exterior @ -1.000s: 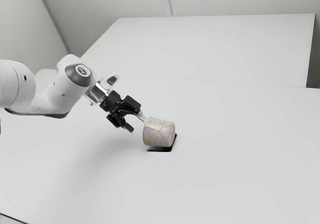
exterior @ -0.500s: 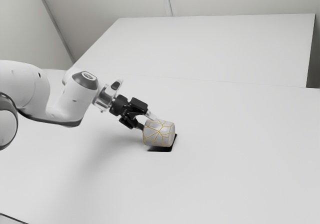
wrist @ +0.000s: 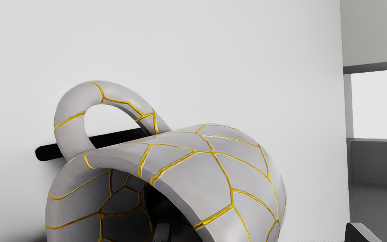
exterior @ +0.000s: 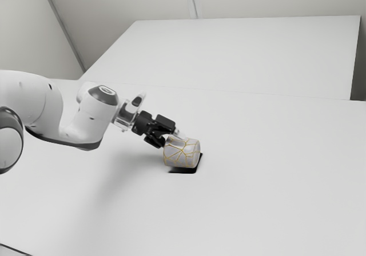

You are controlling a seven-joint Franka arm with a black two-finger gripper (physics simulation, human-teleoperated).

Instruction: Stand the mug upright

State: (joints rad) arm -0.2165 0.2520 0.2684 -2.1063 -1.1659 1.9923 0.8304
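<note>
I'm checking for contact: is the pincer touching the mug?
Cannot tell: in the wrist view, one fingertip of the open pincer overlaps the mug; neither contact nor gap is plain.

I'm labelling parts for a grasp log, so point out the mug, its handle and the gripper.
Mug (exterior: pixel 182 154): exterior view, on its patterned side.
Handle (wrist: pixel 71 104): wrist view, on its curved loop.
Gripper (wrist: pixel 259 232): wrist view, midway between its fingertips.

The gripper (exterior: pixel 172 141) has moved away from the table's (exterior: pixel 257 204) far edge and toward the exterior view's right, up to the mug (exterior: pixel 183 154). One fingertip (wrist: pixel 162 232), short of the mug's mouth a second ago, now sits inside it.
</note>
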